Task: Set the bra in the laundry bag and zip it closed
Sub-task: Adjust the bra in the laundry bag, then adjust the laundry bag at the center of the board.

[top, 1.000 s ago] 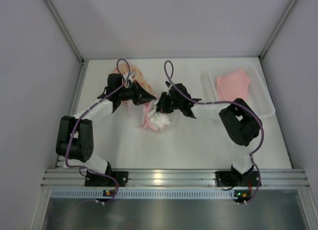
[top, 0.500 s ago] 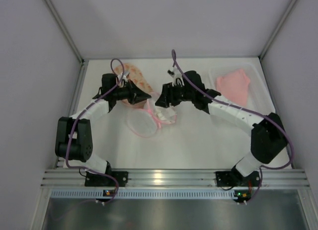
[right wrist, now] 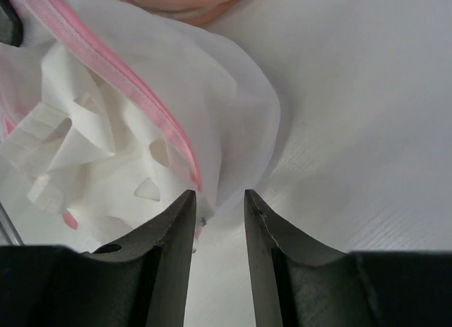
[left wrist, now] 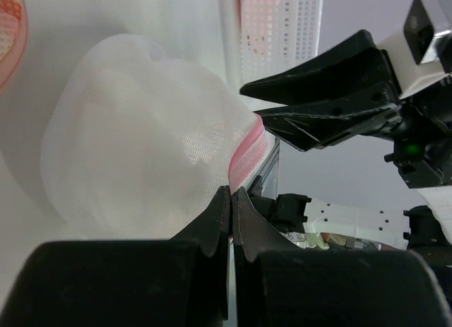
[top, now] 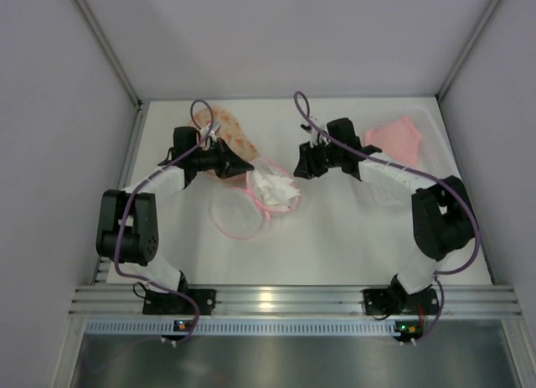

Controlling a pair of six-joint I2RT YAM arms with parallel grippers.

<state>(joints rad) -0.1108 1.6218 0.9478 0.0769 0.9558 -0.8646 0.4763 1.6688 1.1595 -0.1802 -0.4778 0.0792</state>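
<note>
My left fingers point(left wrist: 232, 200) were clamped on the mesh pouch point(left wrist: 141, 150) rim, right fingers point(right wrist: 182, 217) parted, empty; the bra point(top: 392, 141) looked light and limp, best pinched at a bunched fold.

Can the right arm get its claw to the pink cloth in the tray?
Probably yes. The cloth lies uncovered in the clear tray, right beside the right arm. The right claw is open and empty near the mesh pouch, so it would only need to swing back.
</note>
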